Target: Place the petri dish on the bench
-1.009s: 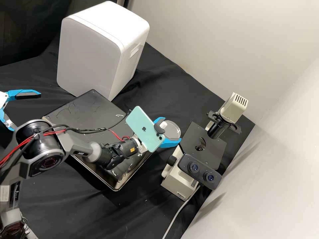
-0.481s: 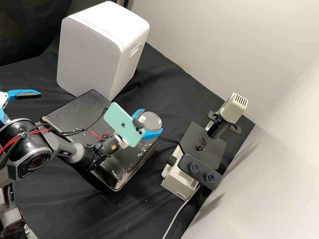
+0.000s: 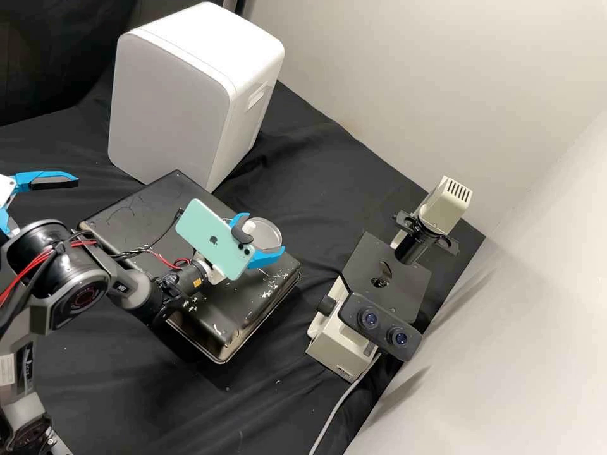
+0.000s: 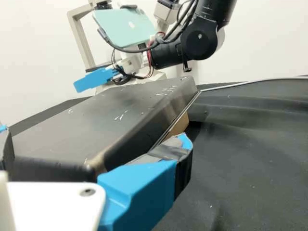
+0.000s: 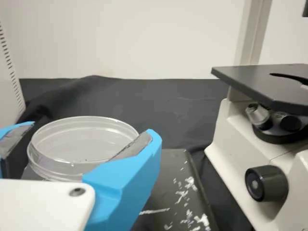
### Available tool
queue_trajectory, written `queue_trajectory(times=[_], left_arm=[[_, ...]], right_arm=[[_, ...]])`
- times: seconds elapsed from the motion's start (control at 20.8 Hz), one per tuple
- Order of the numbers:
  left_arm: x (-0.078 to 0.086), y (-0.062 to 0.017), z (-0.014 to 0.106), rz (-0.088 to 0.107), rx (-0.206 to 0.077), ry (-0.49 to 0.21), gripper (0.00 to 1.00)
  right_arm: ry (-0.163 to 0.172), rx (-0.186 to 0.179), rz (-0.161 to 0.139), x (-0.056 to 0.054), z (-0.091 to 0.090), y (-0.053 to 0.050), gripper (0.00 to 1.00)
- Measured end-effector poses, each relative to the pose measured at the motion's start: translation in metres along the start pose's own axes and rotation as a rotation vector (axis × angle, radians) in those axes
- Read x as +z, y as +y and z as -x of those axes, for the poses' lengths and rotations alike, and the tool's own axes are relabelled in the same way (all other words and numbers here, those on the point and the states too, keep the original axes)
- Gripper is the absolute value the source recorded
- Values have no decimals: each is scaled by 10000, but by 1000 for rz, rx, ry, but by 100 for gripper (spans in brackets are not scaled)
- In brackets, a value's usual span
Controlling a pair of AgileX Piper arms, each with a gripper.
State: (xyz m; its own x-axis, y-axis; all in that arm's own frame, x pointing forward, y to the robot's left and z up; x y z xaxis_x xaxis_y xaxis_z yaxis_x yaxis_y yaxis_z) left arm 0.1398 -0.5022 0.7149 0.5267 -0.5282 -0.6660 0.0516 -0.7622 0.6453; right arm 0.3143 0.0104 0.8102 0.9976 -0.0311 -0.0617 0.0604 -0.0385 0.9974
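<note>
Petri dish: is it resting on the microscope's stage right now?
No, the petri dish is held between the right gripper's blue fingers, off to the side of the microscope.

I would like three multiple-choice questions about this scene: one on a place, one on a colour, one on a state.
1. The petri dish hangs over: A the microscope; B the black tray; C the floor.
2. The big box behind the tray is: A white; B red; C green.
3. The right tool is: A open and empty; B shut on the dish; C shut on a pen.
Answers: 1 B, the tray lies beneath the dish. 2 A, its shell is white. 3 B, it clamps the dish's wall.
</note>
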Motion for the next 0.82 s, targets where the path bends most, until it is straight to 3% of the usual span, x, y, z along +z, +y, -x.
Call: queue_trajectory(times=[0.24,0.48,0.82], left_arm=[[0,0,0,0,0,0,100],[0,0,0,0,0,0,100],[0,0,0,0,0,0,100]], right_arm=[[-9,-30,28,41,3,-115,0],[-40,-18,11,100,-14,-142,0],[-30,-17,11,94,-19,-160,0]])
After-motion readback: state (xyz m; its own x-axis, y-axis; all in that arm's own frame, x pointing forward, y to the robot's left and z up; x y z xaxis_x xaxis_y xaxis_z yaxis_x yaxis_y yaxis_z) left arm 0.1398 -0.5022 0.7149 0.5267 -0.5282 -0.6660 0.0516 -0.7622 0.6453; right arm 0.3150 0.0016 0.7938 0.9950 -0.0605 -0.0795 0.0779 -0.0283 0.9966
